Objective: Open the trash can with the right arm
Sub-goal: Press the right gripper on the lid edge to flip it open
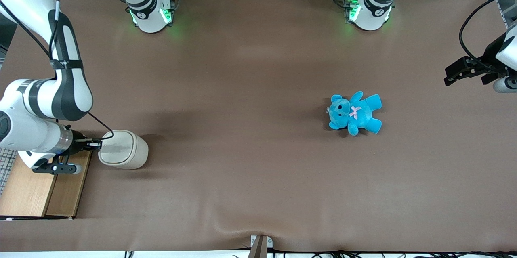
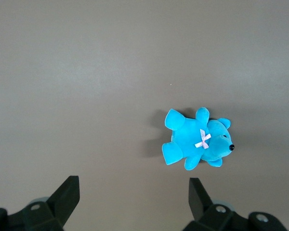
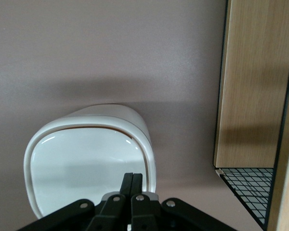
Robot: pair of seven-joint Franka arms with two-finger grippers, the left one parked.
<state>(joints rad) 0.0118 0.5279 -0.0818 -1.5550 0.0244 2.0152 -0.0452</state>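
The trash can [image 1: 125, 149] is a small cream-white tub with a flat paler lid [image 1: 114, 146], standing on the brown table at the working arm's end. In the right wrist view the lid [image 3: 82, 166] lies flat in its rim. The right arm [image 1: 38, 108] reaches down beside the can. My gripper [image 1: 98, 143] is shut, fingers pressed together with nothing between them, its tips [image 3: 133, 177] over the lid's edge nearest the wooden-topped crate.
A wooden-topped wire crate [image 1: 36, 187] stands right beside the trash can, under the arm; its wood top and black mesh also show in the right wrist view [image 3: 250, 96]. A blue teddy bear [image 1: 354, 113] lies toward the parked arm's end, also in the left wrist view [image 2: 197, 140].
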